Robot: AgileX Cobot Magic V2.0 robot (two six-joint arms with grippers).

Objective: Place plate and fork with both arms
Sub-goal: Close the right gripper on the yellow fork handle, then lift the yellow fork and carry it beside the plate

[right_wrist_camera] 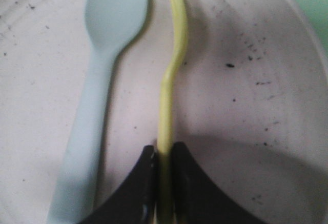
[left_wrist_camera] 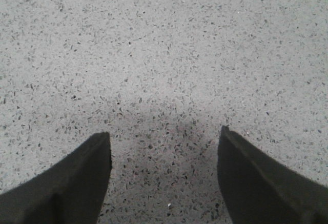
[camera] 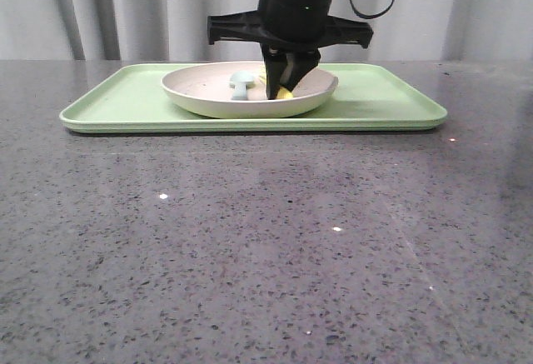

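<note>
Currently, the right gripper [right_wrist_camera: 164, 183] is pinching the fork [right_wrist_camera: 171, 70] edge-on inside the plate [camera: 208, 97], its long axis running far, while the left gripper [left_wrist_camera: 164, 178] is hanging partly open.

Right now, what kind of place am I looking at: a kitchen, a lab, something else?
Probably a robot test bench or lab, not a kitchen: a bare speckled grey table, a plain grey curtain behind, and only a green tray holding a plate with plastic cutlery.
</note>
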